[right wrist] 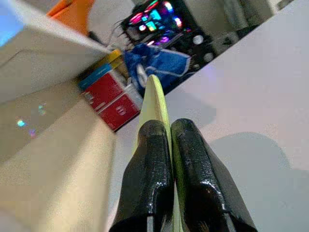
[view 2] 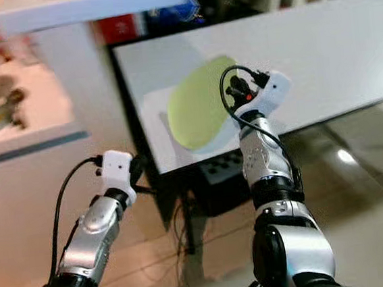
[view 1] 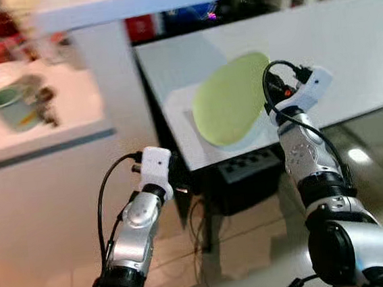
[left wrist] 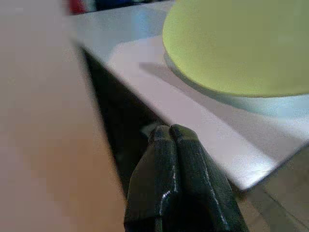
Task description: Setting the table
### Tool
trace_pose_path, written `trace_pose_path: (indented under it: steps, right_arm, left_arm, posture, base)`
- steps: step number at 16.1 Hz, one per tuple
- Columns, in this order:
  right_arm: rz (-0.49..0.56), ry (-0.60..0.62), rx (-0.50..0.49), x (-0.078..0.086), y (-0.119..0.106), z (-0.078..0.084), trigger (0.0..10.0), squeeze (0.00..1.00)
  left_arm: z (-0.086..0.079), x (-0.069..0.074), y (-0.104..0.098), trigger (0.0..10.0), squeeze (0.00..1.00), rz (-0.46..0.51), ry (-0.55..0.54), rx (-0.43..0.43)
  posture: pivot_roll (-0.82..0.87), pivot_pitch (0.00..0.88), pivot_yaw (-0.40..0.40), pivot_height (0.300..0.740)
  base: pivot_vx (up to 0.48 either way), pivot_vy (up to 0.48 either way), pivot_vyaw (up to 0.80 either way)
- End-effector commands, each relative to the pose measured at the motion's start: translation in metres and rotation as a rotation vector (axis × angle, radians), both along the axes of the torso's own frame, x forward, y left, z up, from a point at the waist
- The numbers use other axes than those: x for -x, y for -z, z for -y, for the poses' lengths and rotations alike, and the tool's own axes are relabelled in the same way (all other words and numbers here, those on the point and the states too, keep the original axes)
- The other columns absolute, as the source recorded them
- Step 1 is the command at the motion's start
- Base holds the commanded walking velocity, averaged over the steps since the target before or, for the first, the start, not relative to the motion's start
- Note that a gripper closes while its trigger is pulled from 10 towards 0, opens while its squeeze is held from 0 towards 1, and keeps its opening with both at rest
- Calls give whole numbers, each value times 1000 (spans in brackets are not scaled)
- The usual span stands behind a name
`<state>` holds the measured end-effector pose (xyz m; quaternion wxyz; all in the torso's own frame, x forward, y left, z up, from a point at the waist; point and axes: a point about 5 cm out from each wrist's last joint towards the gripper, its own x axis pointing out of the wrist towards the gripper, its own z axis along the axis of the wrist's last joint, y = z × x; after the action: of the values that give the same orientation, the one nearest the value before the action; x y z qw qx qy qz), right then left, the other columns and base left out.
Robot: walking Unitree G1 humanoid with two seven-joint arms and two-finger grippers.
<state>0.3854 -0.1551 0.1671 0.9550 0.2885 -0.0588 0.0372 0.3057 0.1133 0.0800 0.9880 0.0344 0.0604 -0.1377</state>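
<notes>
A light green plate (view 1: 231,99) hangs tilted just above the near left corner of the white table (view 1: 351,40). My right gripper (right wrist: 170,126) is shut on the plate's rim (right wrist: 155,94), and the plate stands edge-on between the two black fingers. My left gripper (left wrist: 170,131) is shut with nothing in it. It is held low in front of the table's corner, below the plate (left wrist: 241,43), in the gap between the table and the white counter (view 1: 61,125).
The counter on the left carries a green mug (view 1: 11,106) and blurred dishes. A white shelf (view 1: 123,1) runs above it. A black box (view 1: 248,168) sits under the table. Red and blue items (right wrist: 111,96) stand beyond the table's far end. Glossy tiled floor (view 1: 376,159) lies to the right.
</notes>
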Motion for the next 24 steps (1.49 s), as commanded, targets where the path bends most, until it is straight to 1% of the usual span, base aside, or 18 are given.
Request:
trace_pose_path:
  steps: [1,5,12,18,24]
  right_arm:
    - [41,-14,2,-4,-13,-3,10000,0]
    - [36,-21,7,-3,-12,-5,10000,0]
    - [25,-27,16,-3,-11,-5,10000,0]
    - [17,-31,19,-3,-11,-5,10000,0]
    - [13,-34,18,-3,-10,-6,10000,0]
  left_arm:
    - [-2,-5,-5,10000,0,13,-16,12]
    - [-4,-6,-7,10000,0,22,-23,22]
    - [-1,-5,-7,10000,0,18,-23,54]
    - [-1,-5,-6,10000,0,21,-24,42]
    - [-4,-5,-8,10000,0,31,-49,41]
  posture:
    - [38,0,42,740]
    - [39,0,41,740]
    - [35,0,35,740]
    - [33,0,34,740]
    - [32,0,36,740]
  base:
    - [0,0,0]
    - [0,0,0]
    - [0,0,0]
    - [0,0,0]
    - [0,-449,0]
